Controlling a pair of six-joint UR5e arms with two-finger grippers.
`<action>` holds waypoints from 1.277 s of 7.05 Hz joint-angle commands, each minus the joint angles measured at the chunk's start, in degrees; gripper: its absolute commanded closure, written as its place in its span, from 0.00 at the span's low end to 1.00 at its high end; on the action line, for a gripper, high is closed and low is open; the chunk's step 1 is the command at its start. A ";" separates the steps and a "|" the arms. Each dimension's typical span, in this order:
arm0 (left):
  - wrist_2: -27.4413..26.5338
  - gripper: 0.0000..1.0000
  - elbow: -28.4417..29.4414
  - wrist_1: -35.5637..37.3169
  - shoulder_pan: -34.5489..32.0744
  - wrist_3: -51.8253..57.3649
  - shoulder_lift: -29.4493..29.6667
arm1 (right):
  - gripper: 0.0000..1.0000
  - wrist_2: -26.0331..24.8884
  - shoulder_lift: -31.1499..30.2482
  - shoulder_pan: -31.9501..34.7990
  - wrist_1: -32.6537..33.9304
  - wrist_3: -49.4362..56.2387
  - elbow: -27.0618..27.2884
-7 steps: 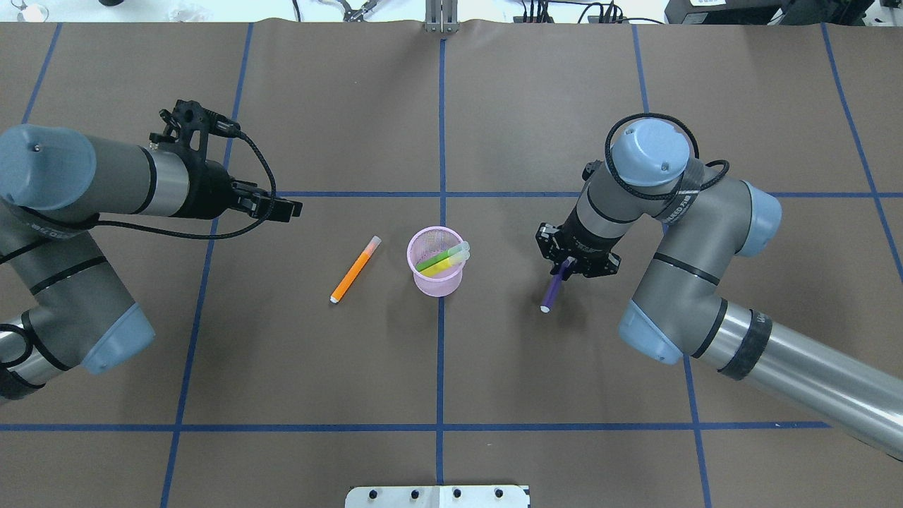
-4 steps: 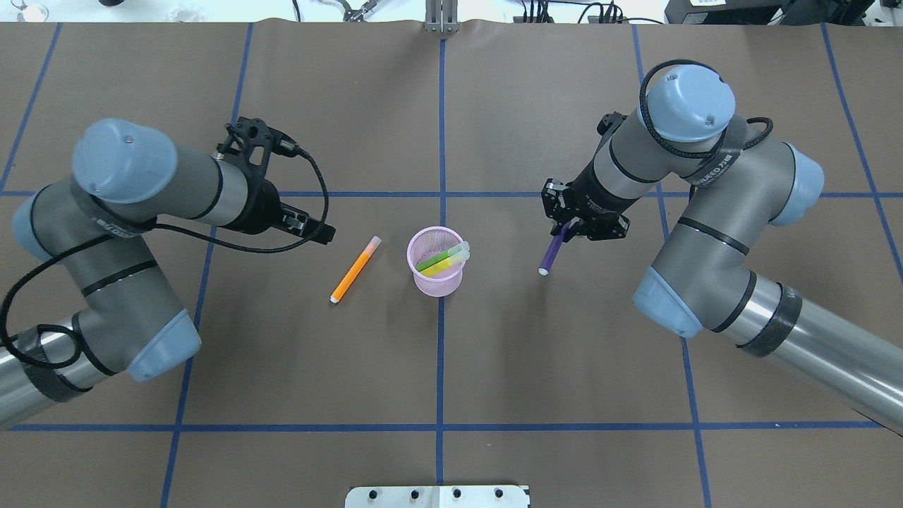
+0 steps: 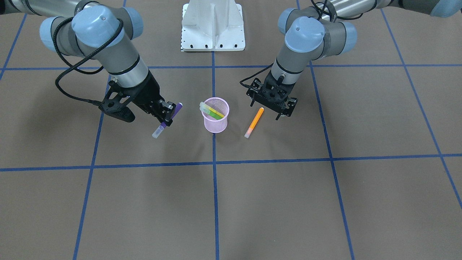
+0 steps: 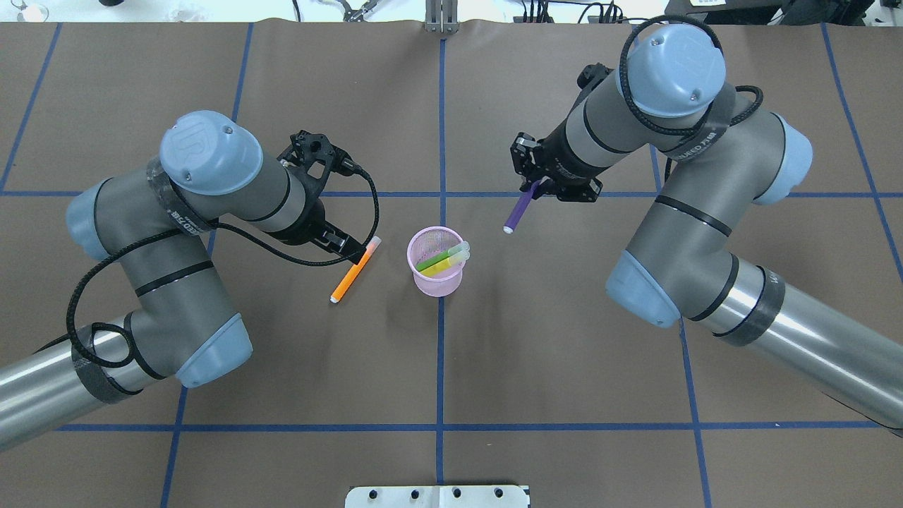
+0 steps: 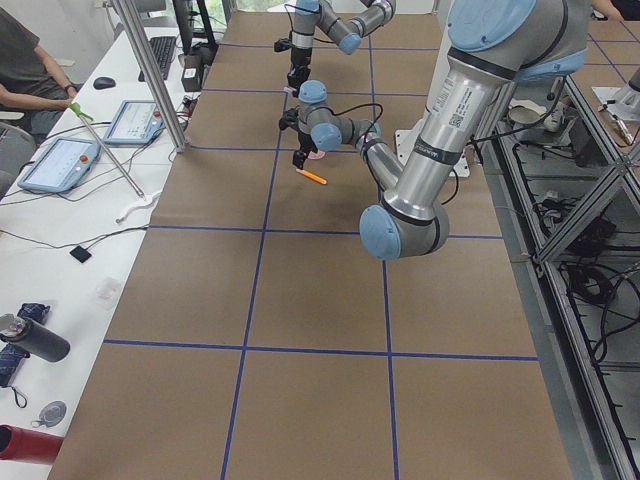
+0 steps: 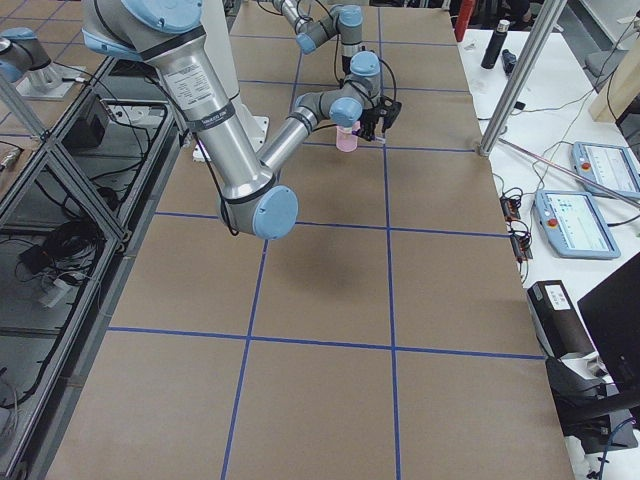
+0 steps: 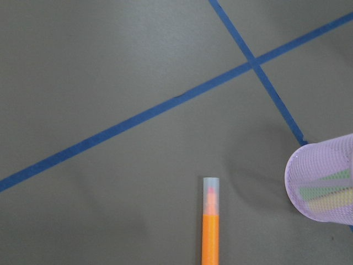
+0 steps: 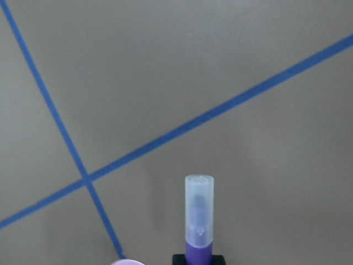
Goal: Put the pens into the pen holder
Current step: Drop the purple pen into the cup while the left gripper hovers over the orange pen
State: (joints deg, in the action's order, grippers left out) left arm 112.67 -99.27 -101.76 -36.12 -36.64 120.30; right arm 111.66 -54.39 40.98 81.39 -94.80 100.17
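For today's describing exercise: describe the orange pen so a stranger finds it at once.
Find the pink mesh pen holder at the middle of the table. On the robot's left of it lies the orange pen, the only pen flat on the table.

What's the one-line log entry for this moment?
right gripper: holding purple pen aloft | left gripper: open over orange pen | cup: green pen, yellow pen inside
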 commanded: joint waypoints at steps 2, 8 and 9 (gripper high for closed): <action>0.09 0.02 -0.05 0.07 0.17 0.51 -1.11 | 1.00 -19.77 7.80 -8.09 7.91 -3.01 0.55; 0.18 0.01 -0.05 0.25 0.26 0.43 -1.47 | 1.00 -38.71 7.28 -20.67 11.07 -4.60 -0.15; 0.18 0.01 -0.14 0.25 0.26 0.43 -1.47 | 1.00 -39.41 7.63 -21.03 11.07 -4.51 -0.76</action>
State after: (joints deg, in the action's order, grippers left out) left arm 112.85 -99.34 -101.55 -35.89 -36.18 118.79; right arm 73.19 -47.09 20.76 92.45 -99.40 100.06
